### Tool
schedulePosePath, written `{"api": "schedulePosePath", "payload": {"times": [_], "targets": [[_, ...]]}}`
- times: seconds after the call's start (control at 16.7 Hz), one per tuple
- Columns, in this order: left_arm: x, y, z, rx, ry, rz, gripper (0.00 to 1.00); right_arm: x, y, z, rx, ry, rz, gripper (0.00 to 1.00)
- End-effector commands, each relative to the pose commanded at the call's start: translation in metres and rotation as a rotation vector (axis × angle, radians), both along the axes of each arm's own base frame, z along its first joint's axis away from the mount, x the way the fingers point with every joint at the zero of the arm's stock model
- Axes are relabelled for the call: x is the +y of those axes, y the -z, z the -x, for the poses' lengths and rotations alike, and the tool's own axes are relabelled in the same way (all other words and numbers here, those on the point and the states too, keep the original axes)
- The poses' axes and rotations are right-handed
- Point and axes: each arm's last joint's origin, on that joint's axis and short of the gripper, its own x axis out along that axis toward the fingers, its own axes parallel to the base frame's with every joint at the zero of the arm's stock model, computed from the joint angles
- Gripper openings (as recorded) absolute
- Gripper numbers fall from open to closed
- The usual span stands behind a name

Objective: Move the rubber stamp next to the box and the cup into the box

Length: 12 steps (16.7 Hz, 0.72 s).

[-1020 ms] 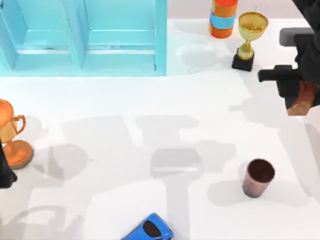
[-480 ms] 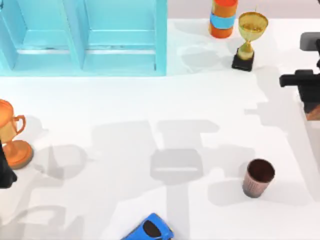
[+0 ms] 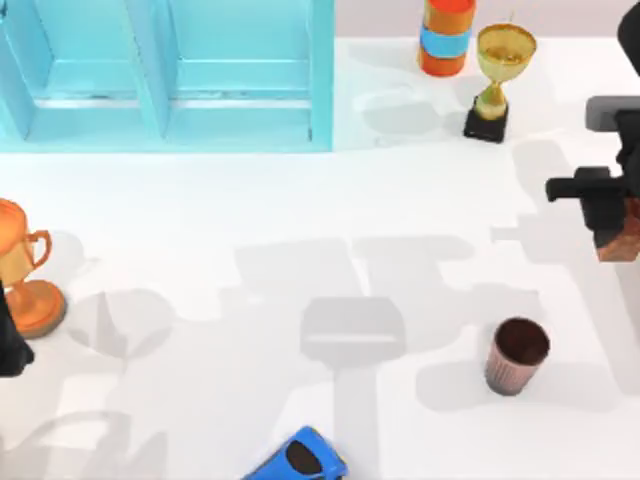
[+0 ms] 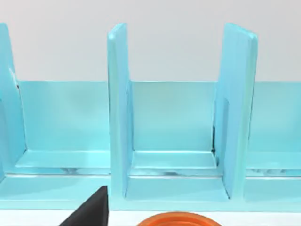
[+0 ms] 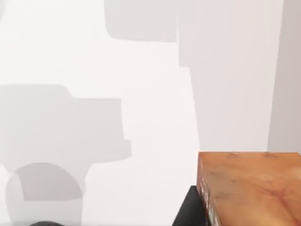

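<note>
Now the right tool is at the right edge of the counter, up in the air. It pinches the rubber stamp between its black fingers. The stamp hangs just under the tool, a reddish-brown block. From the right wrist view the stamp looks orange-brown and speckled, with the white counter far under it.

The cup stands upright on the counter, nearer the front than the tool and a bit to its left. It is well apart from the stamp.

The blue box sits at the back left of the counter, far from the stamp and the cup. A gold trophy and an orange and blue can stand near the back. A blue toy car lies at the front edge.

The left arm rests at the left edge, beside an orange trophy.
</note>
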Motion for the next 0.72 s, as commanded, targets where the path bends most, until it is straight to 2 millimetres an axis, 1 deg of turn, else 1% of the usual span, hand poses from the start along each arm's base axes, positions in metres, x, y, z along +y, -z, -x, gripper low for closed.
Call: {"api": "schedulePosePath", "payload": {"times": [0.24, 0.48, 0.72], "targets": [[0.000, 0.000, 0.000, 0.000, 0.000, 0.000, 1.00, 0.000, 0.019, -0.001, -0.007, -0.002, -0.002, 0.00], [0.000, 0.000, 0.000, 0.000, 0.000, 0.000, 1.00, 0.000, 0.022, -0.001, -0.004, 0.000, -0.003, 0.00], [0.000, 0.000, 0.000, 0.000, 0.000, 0.000, 1.00, 0.000, 0.022, -0.001, -0.004, 0.000, -0.003, 0.30]]}}
